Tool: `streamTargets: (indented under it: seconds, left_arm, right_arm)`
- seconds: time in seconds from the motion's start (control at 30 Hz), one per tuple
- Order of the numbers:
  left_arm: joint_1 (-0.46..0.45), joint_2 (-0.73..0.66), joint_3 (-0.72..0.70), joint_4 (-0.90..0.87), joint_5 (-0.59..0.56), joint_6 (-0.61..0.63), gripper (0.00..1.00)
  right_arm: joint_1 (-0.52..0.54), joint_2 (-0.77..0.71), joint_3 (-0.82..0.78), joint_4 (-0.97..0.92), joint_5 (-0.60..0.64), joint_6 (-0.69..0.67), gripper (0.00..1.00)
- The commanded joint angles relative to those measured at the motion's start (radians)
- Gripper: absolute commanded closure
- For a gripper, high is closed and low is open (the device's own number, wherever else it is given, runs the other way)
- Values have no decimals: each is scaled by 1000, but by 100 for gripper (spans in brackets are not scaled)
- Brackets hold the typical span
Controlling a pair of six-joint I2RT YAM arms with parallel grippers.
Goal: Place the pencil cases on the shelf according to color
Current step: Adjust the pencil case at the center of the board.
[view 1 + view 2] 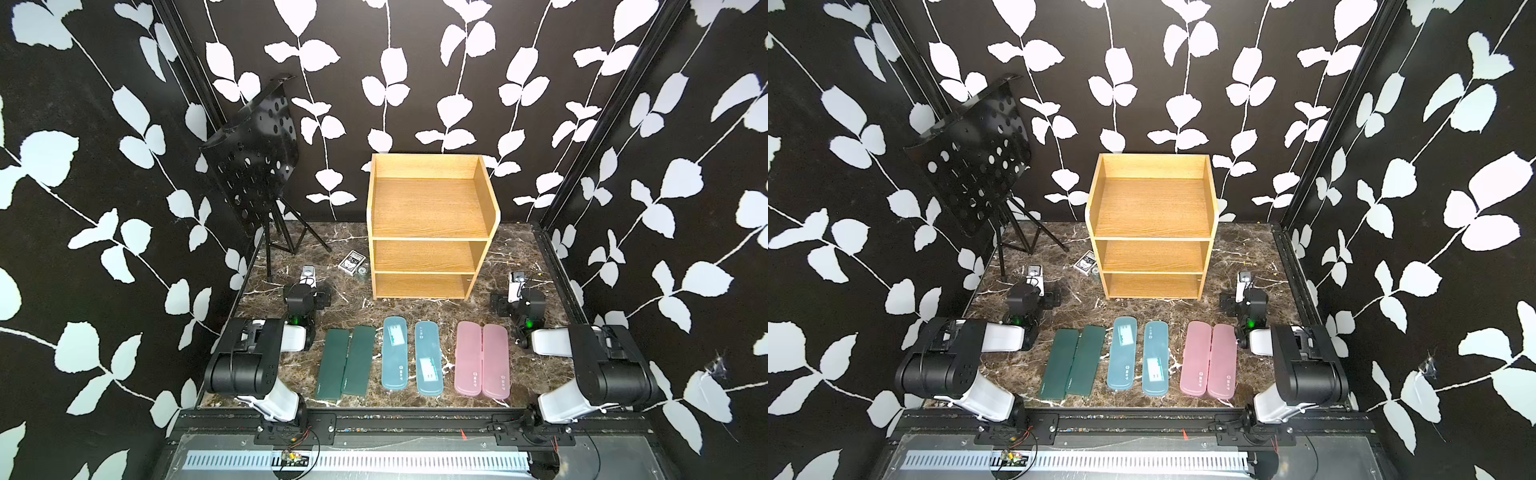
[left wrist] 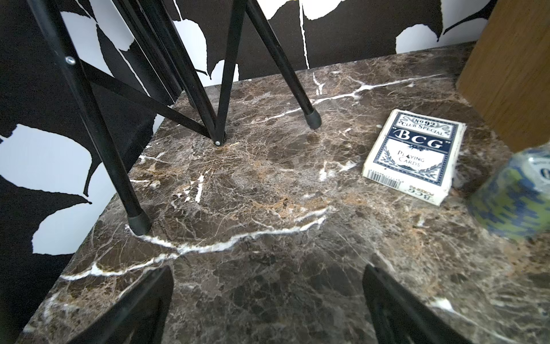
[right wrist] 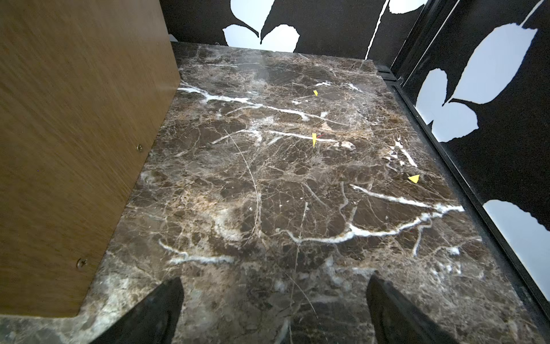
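At your far left, the left hand (image 2: 268, 268) sits low over the counter (image 2: 268, 184), jaws spread with nothing between them, near the legs of the music stand (image 2: 138, 222) and a playing-card box (image 2: 413, 158). Beside that box, a blurred blue-green round thing (image 2: 512, 193) is cut off, and you cannot tell what it is.

Along the counter's near edge the pencil cases lie flat in pairs: green cases (image 1: 332, 365) touching side to side, blue cases (image 1: 395, 353) slightly apart, pink cases (image 1: 469, 357) touching. They look like light, stiff, smooth plastic, so expect them to slide. Pinch one across its narrow width near the middle. Where a pair touches, a finger probably has no gap to enter, so work from the outer edge.

Behind them the shelf (image 1: 428, 208) stands with its tiers bare, the lowest barely seen. At right, the right hand (image 3: 275, 278) is likewise spread and empty. Neither wrist view shows a case.
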Motion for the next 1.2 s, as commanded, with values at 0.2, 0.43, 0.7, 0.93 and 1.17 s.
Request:
streamTargets:
  seconds: [0.2, 0.43, 0.7, 0.93, 1.17]
  left_arm:
    - [3, -21, -6, 11, 2, -7, 1]
    - [3, -20, -6, 10, 1, -7, 1]
    - [3, -27, -11, 27, -15, -7, 2]
    - [1, -224, 49, -308, -128, -98, 15]
    - [2, -547, 122, -902, -282, -409, 4]
  right_arm:
    - [-2, -9, 32, 33, -2, 0, 1]
    - [-3, -7, 33, 31, -4, 0, 1]
    - [-1, -71, 69, -61, 126, 49, 1]
    - [43, -254, 320, -792, 312, 212, 1]
    - [77, -447, 345, -1166, 182, 434, 5]
